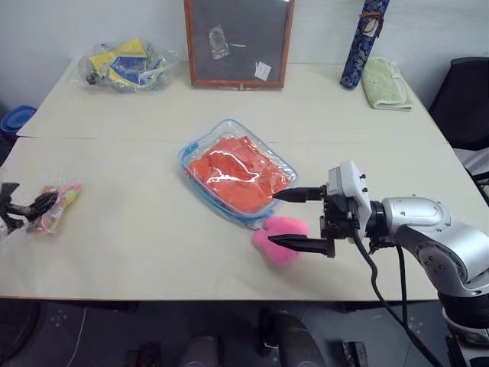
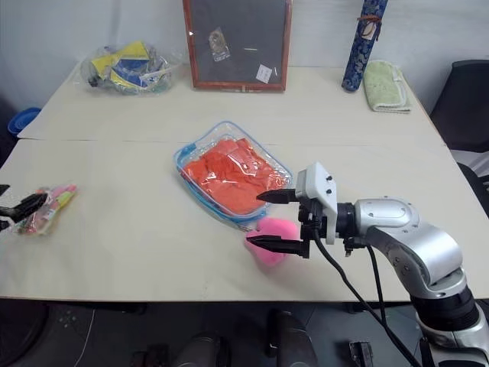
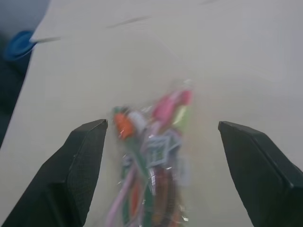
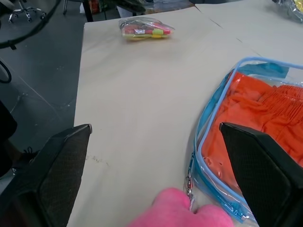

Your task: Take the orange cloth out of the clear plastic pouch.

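Clear plastic pouch (image 1: 200,145): glossy transparent film, glare spots, light blue edging. Orange cloth (image 1: 237,174) inside: soft wrinkled fabric, matt. Pink fluffy ball (image 1: 278,237): fuzzy fibre. Table (image 1: 137,237): smooth matt beige top. Folded towel (image 1: 385,83): pale green terry cloth. Board frame (image 1: 238,79): reddish wood. Right gripper (image 1: 289,219) fingers (image 4: 61,165): matt black, fine-textured pads.

A bright orange wrinkled cloth (image 1: 238,173) shows through a clear flat plastic pouch (image 1: 200,142) edged in light blue. Beside it sits a pink fluffy ball (image 1: 279,235) on the pale beige worktop (image 1: 137,222). A pale green folded towel (image 1: 385,83) lies beside a dark blue patterned tube (image 1: 364,42).
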